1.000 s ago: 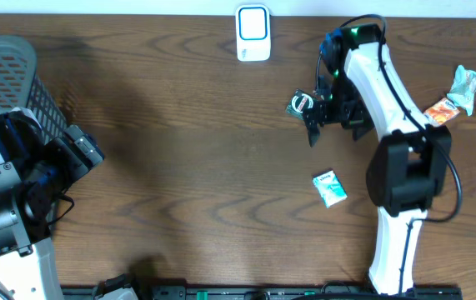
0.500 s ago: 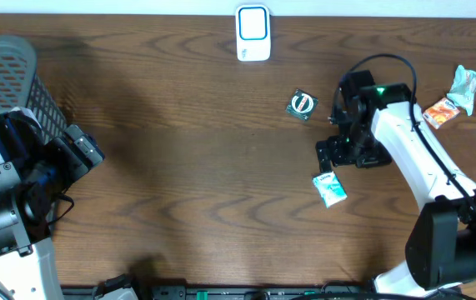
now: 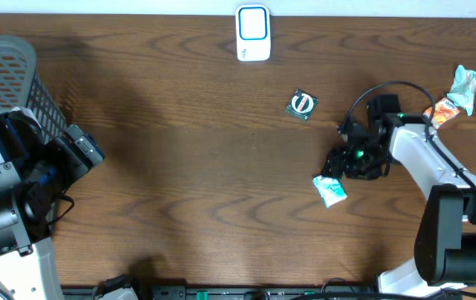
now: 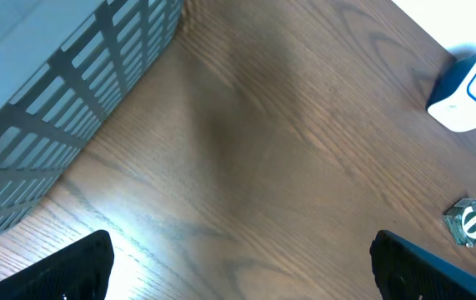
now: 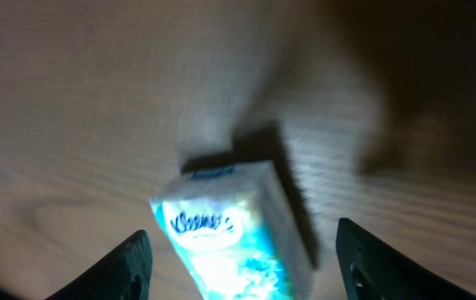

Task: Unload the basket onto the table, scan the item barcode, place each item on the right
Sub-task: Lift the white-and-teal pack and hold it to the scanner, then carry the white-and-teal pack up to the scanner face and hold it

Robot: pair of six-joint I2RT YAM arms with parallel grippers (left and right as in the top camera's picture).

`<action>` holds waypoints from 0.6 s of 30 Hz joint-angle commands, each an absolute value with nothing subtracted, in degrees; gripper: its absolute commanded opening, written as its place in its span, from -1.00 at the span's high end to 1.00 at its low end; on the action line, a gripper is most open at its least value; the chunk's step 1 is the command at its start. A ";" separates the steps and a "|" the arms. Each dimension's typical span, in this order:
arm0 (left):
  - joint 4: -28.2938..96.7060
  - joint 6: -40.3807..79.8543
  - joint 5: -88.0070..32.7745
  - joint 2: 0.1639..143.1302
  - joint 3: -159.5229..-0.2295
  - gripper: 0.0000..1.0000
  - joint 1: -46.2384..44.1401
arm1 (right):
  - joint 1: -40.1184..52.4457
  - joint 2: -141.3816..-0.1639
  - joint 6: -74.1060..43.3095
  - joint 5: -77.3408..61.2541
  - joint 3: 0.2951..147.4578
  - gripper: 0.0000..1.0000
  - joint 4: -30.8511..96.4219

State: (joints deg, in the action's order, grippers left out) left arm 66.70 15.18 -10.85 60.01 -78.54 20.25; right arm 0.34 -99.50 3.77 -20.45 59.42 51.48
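The dark brown wooden table bears one teal-and-white tissue packet, one dark green sachet and one white-and-blue scanner. The right gripper straddles the tissue packet with its jaws apart and clear of it. The left gripper gapes empty beside one grey basket.

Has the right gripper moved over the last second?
Yes. The right gripper has travelled away from the white scanner at the table's far edge, past the square green packet, down to the tissue pack.

Mock shop checkout: barcode scanner, grey basket, snack packets, wooden table.
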 commanded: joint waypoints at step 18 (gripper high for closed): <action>66.83 15.27 -11.35 59.96 -79.40 -0.95 20.56 | 0.08 -99.74 1.41 -68.42 52.10 0.98 29.43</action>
